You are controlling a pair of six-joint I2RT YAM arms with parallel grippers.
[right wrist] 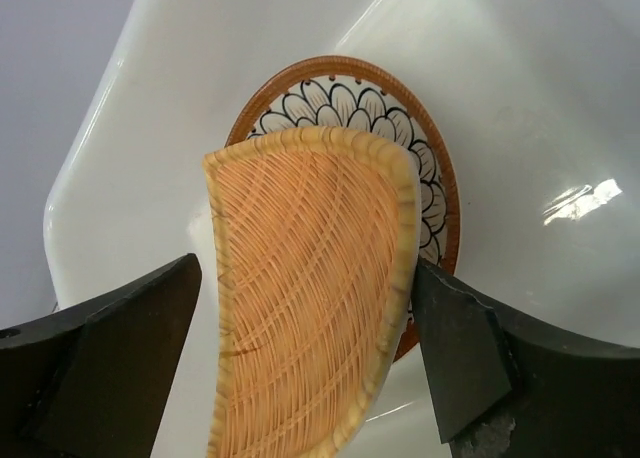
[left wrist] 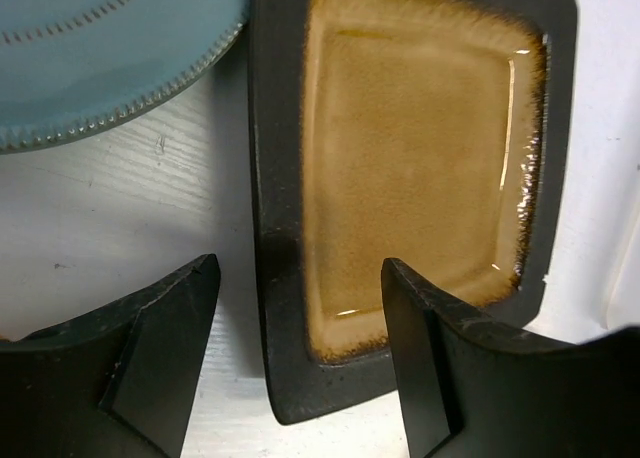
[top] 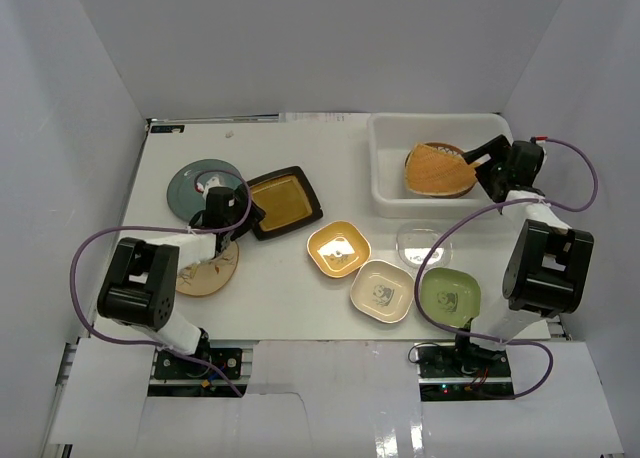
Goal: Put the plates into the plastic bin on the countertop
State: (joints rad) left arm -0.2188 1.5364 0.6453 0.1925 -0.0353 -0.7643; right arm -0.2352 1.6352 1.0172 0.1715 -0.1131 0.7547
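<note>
1. The left claw (left wrist: 300, 268) is hanging with fingers apart over the near rim of the rectangular plate (left wrist: 410, 168), which is sitting beside the teal plate (left wrist: 90, 48) on the counter (top: 300, 158).
2. The right claw (right wrist: 305, 278) is gaping inside the bin (top: 385, 193), straddling the woven tray (right wrist: 310, 298).
3. The woven tray is lying on the petal plate (right wrist: 340, 98) in the bin.

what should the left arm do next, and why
Probably lower the left gripper and close it: its open fingers straddle the black rim of the rectangular plate, one over the white surface, one over the yellow centre.
</note>
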